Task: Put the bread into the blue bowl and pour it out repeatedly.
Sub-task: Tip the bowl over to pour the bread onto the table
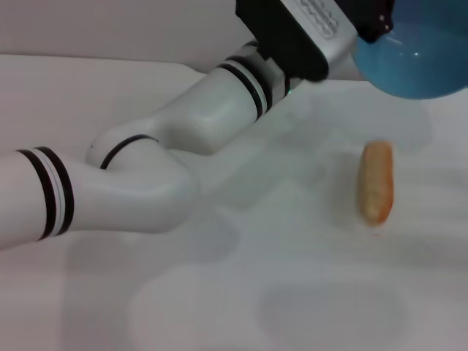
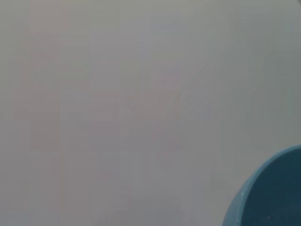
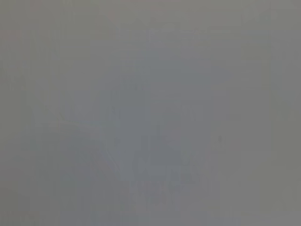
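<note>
My left arm reaches across the table to the far right, and my left gripper (image 1: 378,26) is shut on the rim of the blue bowl (image 1: 420,55). It holds the bowl tilted in the air above the table. A part of the bowl (image 2: 273,195) also shows in one corner of the left wrist view. The bread (image 1: 376,191) lies by itself on the table below and in front of the bowl, its plain golden-tan side up and its length running front to back. My right gripper is out of sight, and its wrist view shows only a plain grey surface.
The white table (image 1: 219,292) spreads under the arm, with a pale wall (image 1: 110,25) behind it. My left arm's elbow and forearm (image 1: 183,139) cross the left and middle of the head view.
</note>
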